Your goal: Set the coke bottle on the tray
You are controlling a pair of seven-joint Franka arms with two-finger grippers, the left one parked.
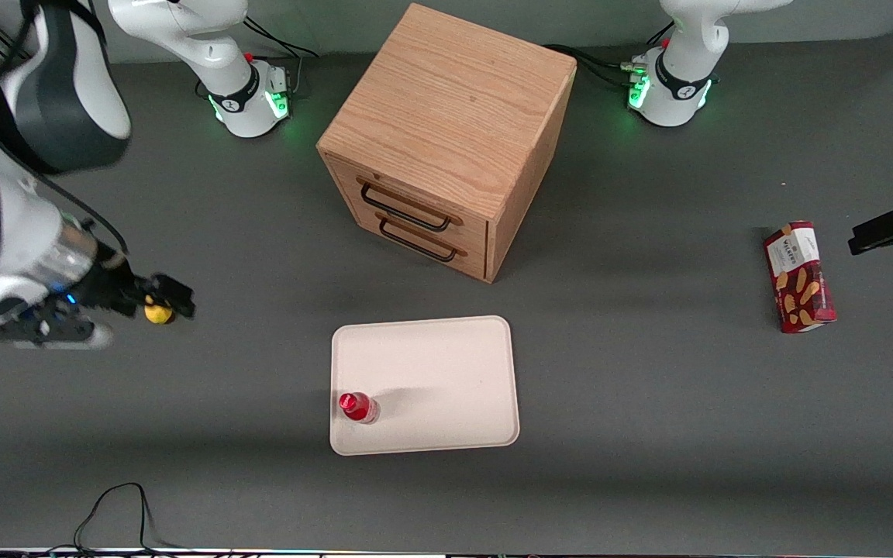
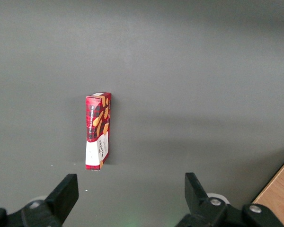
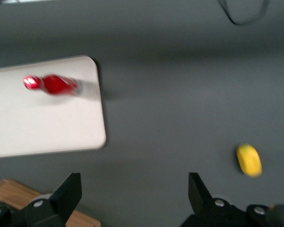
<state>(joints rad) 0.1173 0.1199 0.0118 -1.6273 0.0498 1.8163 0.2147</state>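
Front view: saw the coke bottle (image 1: pixel 358 407) standing upright on the tray (image 1: pixel 446 364), in the tray's near corner toward the working arm's end of the table. Found the gripper (image 1: pixel 163 301) well apart from it, high over the table at the working arm's end, in line with a small yellow object (image 1: pixel 156 314). Could not read there how wide it stood. Noted the wooden drawer cabinet (image 1: pixel 446 139) farther from the camera than the tray, and a red snack box (image 1: pixel 799 277) toward the parked arm's end.

Left wrist view: showed only the snack box (image 2: pixel 98 130) lying on the grey table.

Right wrist view: showed the fingers (image 3: pixel 68 194) spread wide with nothing between them, the bottle (image 3: pixel 52 84) on the tray (image 3: pixel 47 127), the yellow object (image 3: pixel 249 160) well apart on bare table.

Judged the placing done: bottle released and resting on the tray, nothing left but perhaps parking the arm.
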